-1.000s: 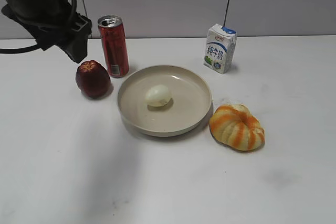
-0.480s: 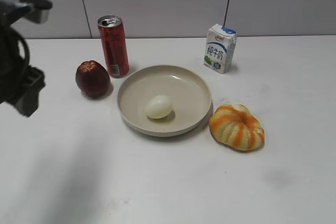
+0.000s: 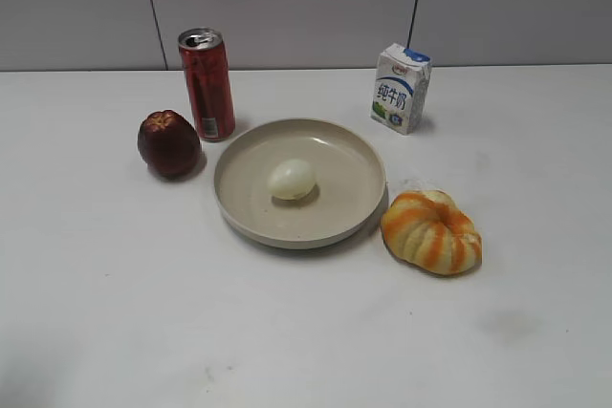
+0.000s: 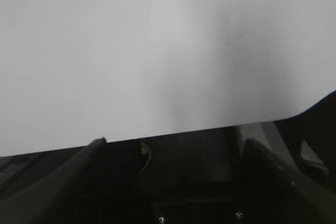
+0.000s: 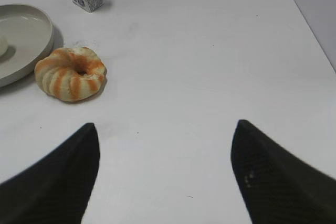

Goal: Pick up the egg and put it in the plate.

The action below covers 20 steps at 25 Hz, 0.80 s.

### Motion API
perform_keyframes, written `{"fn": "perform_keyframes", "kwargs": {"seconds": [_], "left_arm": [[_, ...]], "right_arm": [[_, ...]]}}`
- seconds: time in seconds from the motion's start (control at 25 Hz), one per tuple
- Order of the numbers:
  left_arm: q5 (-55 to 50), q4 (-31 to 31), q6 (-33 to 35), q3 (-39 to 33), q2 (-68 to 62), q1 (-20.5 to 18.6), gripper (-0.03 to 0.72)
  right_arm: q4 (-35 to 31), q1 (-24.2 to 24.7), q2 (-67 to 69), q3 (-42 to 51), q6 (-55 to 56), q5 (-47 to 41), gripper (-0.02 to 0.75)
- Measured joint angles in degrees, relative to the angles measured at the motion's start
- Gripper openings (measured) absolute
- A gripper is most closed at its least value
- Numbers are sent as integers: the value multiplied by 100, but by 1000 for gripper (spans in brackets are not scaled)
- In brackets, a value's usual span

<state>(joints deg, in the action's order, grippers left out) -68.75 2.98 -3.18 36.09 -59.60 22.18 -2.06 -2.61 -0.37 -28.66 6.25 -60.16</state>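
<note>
The pale egg (image 3: 292, 180) lies inside the beige plate (image 3: 352, 154), near its middle. A sliver of the egg (image 5: 1, 45) and part of the plate (image 5: 32, 34) show at the left edge of the right wrist view. No arm shows in the exterior view. My left gripper (image 4: 173, 143) is open and empty, its dark fingers spread over the table's edge with only bare white table ahead. My right gripper (image 5: 165, 128) is open and empty over bare table, well to the right of the plate.
A dark red apple (image 3: 169, 143) and a red can (image 3: 207, 83) stand left of the plate. A milk carton (image 3: 401, 88) stands behind it on the right. An orange-and-white ribbed pumpkin-like thing (image 3: 431, 231) lies right of the plate, also in the right wrist view (image 5: 71, 73).
The left arm has drawn back to the left and dropped out of the exterior view. The egg has shifted slightly inside the plate.
</note>
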Motion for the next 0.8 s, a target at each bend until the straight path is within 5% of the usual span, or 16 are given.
{"fn": "perform_keyframes", "kwargs": {"seconds": [0.52,0.8], "left_arm": [[392,64,-6,-659,4376,-61,593],[640,17,232,-870,5080,-61,592]], "right_arm": [[0,0,0,0,0,0,589],[0,0,0,0,0,0,589]]}}
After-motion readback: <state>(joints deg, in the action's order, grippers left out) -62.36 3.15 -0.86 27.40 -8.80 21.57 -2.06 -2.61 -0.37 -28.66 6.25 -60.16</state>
